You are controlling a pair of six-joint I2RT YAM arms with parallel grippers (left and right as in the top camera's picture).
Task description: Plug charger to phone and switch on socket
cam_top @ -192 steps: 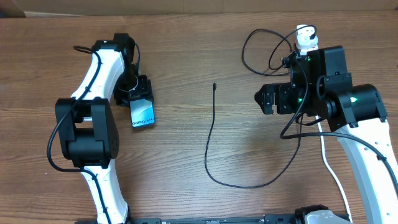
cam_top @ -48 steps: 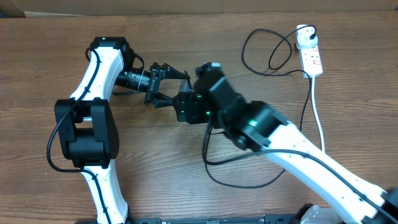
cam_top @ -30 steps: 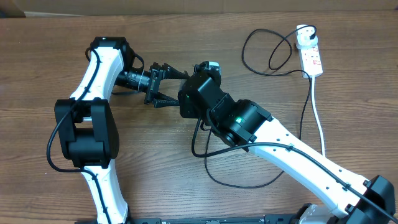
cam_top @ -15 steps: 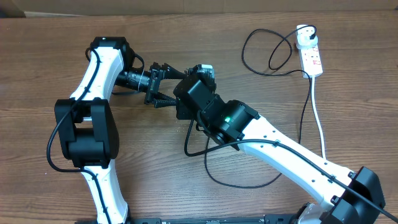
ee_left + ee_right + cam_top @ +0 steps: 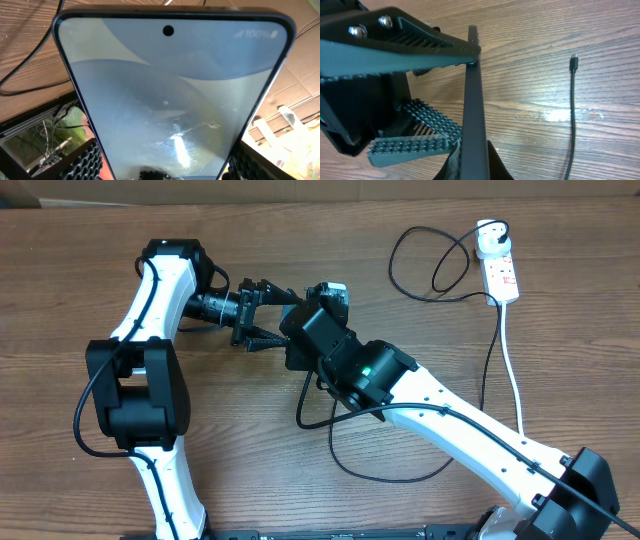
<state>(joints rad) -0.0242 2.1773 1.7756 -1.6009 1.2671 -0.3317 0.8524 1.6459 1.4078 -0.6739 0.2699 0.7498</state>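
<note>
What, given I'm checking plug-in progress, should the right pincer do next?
Probably keep hold of the phone so the left pincer can let go and reach for the charger's connector tip: it lies loose on the table, the right pincer is closed on the phone's edge, and the left pincer holds the phone.

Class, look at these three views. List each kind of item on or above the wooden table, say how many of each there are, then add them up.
robot arms: 2
phone: 1
black charger cable: 1
white power strip: 1
Total: 5
</note>
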